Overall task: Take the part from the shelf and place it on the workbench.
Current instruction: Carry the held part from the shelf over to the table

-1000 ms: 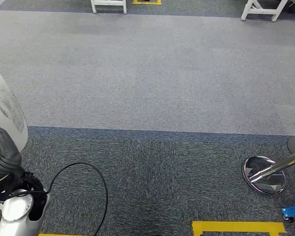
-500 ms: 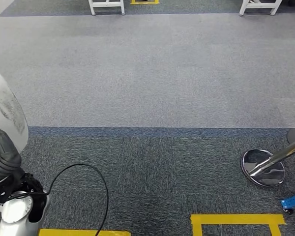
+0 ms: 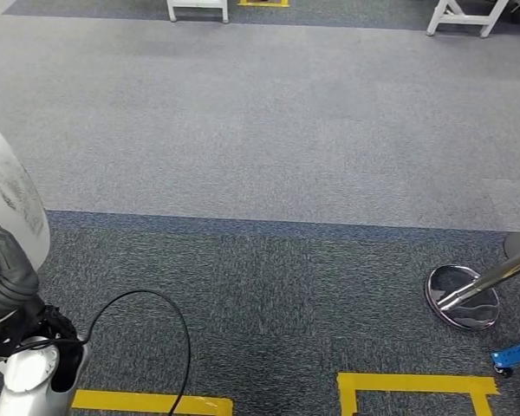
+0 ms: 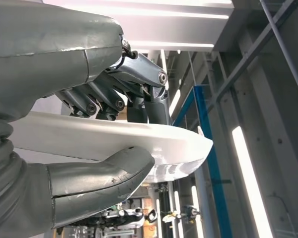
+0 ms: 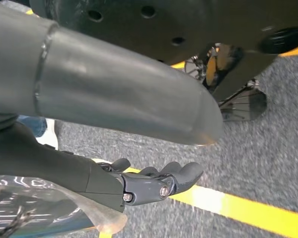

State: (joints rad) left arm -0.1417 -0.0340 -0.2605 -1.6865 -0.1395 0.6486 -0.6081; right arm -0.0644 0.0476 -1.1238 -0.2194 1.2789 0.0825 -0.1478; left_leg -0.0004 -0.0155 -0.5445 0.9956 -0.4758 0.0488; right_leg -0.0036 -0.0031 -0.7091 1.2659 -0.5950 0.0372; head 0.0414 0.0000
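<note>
From my head, the white part sits at the near left above grey carpet, my left wrist shows my left hand pinching it between thumb and fingers, and my right hand hangs empty, its fingers loosely extended.

Grey carpet floor with yellow tape

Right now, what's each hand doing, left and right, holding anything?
Left hand: grips the white part between thumb and fingers.
Right hand: holds nothing, fingers extended over the carpet.
</note>
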